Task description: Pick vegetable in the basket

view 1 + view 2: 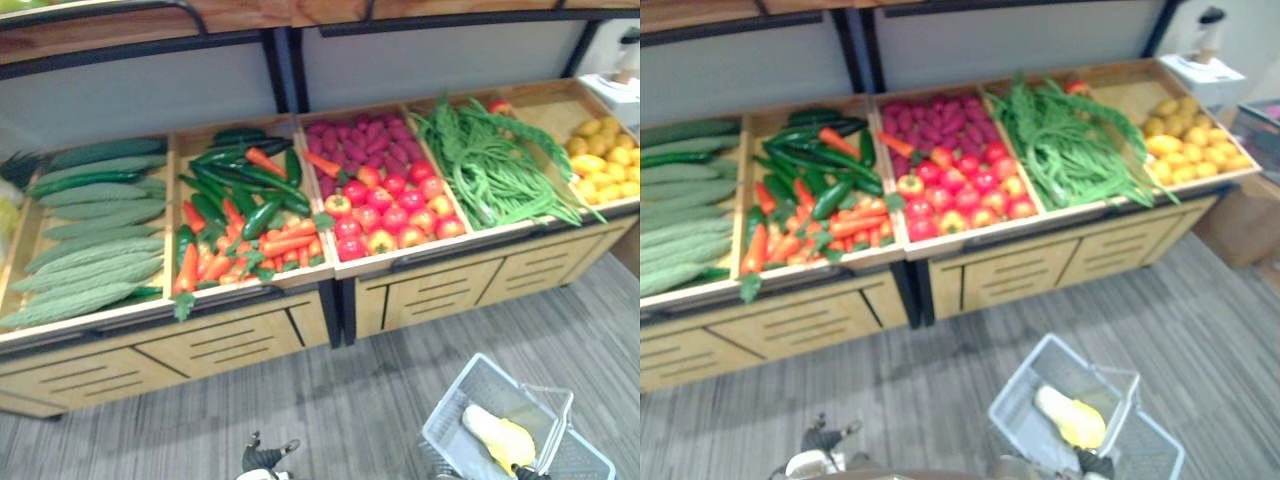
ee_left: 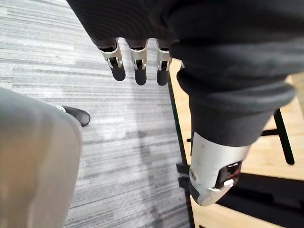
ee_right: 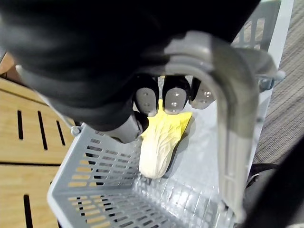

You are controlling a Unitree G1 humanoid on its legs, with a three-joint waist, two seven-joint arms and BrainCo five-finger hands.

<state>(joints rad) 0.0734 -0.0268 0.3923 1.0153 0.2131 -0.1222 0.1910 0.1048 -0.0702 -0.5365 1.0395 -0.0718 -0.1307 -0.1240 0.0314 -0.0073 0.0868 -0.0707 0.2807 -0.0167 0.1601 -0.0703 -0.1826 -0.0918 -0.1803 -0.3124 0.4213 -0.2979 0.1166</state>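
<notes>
Already one vegetable is in, so the task looks at least partly done. The wooden produce stand (image 1: 440, 290) runs across the back, its bins full and tidy: pale green gourds (image 1: 90, 250) at the robot's left, then carrots (image 1: 285, 243) among dark green vegetables, tomatoes (image 1: 390, 215), a heap of long beans (image 1: 490, 165), and yellow fruits (image 1: 605, 155) at the far right. In front of it, low on the robot's right and well apart from the bins, hangs the grey plastic basket (image 1: 462, 395). A pale yellow cabbage (image 3: 161, 142) lies on the basket's bottom. The right hand (image 3: 173, 97) carries the basket, its fingers curled round the grey handle (image 3: 230, 109). The left hand (image 2: 140, 61) hangs beside the stand over the grey floor (image 2: 95, 71) with its fingers straight and loose, holding nothing. If more produce is wanted, I judge that this free hand has yet to rise to a bin; otherwise only the carrying remains.
</notes>
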